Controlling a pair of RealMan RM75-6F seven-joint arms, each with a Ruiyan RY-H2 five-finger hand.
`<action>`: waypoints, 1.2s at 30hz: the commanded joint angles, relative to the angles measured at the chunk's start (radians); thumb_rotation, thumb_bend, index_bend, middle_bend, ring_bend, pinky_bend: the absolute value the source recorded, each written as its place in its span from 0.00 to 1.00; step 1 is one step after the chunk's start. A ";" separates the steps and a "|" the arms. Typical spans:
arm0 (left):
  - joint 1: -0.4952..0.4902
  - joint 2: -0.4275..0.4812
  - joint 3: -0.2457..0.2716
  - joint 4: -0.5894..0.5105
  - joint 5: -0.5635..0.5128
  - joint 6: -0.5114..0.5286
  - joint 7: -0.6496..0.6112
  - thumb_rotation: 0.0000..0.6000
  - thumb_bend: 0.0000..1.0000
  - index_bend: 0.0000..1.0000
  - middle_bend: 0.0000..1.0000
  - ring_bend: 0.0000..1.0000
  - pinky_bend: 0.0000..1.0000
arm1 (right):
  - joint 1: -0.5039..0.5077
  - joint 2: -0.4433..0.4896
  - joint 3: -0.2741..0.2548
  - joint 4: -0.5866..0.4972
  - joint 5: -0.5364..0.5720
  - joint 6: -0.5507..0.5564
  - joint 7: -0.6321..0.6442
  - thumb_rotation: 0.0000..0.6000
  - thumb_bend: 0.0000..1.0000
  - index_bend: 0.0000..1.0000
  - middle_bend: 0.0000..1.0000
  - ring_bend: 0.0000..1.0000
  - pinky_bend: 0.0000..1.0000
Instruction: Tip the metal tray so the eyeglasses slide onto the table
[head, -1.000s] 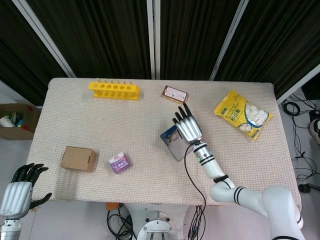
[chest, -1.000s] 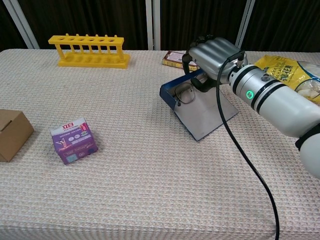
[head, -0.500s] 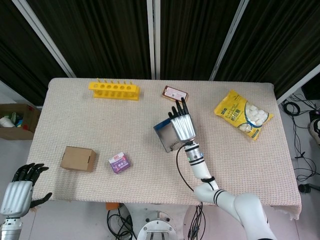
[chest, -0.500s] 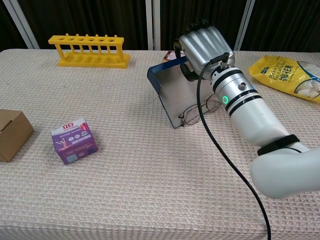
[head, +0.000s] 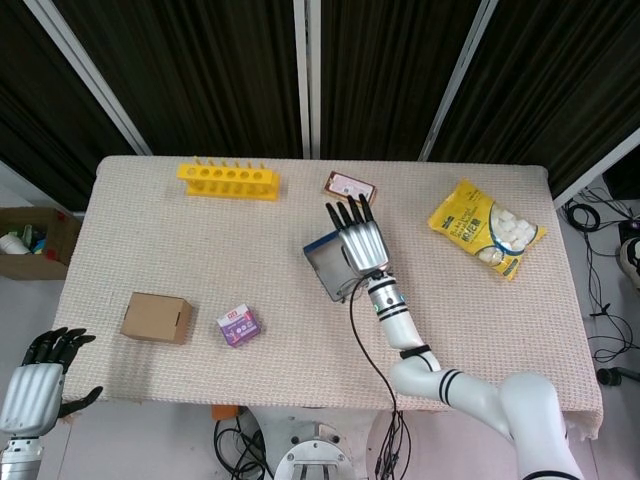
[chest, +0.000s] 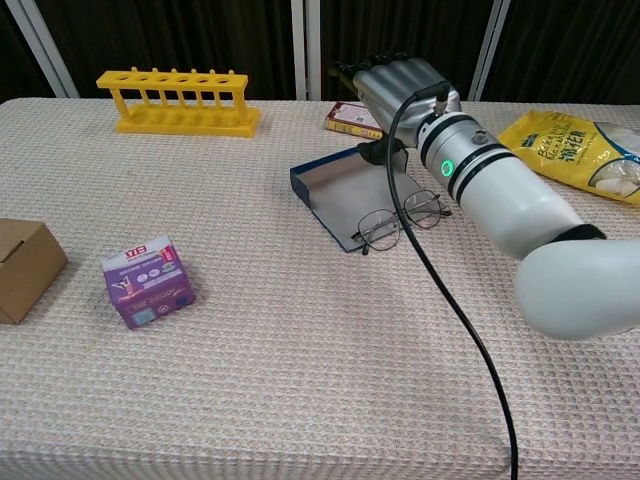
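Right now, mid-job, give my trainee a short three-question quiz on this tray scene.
1. True or false: the eyeglasses lie fully inside the metal tray.
2. Which hand is at the tray? A) left hand B) right hand
3. Fill in: the purple box sits between the tray and the ____ box.

Key: 1 false, they straddle its near edge, partly on the table. 2 B; the left hand is off the table. 3 cardboard.
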 joint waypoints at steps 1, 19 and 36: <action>-0.002 0.001 0.000 -0.002 0.003 -0.001 0.003 1.00 0.10 0.26 0.20 0.12 0.14 | -0.075 0.216 -0.084 -0.234 -0.056 -0.077 0.090 1.00 0.32 0.29 0.18 0.00 0.00; 0.000 -0.005 0.005 -0.006 0.010 0.003 0.007 1.00 0.10 0.26 0.20 0.12 0.14 | -0.104 0.248 -0.243 -0.144 -0.183 -0.099 0.175 1.00 0.33 0.47 0.23 0.00 0.00; 0.007 -0.005 0.002 0.008 -0.009 0.004 -0.010 1.00 0.09 0.26 0.20 0.12 0.14 | -0.075 0.165 -0.243 -0.012 -0.207 -0.116 0.248 1.00 0.36 0.51 0.25 0.00 0.00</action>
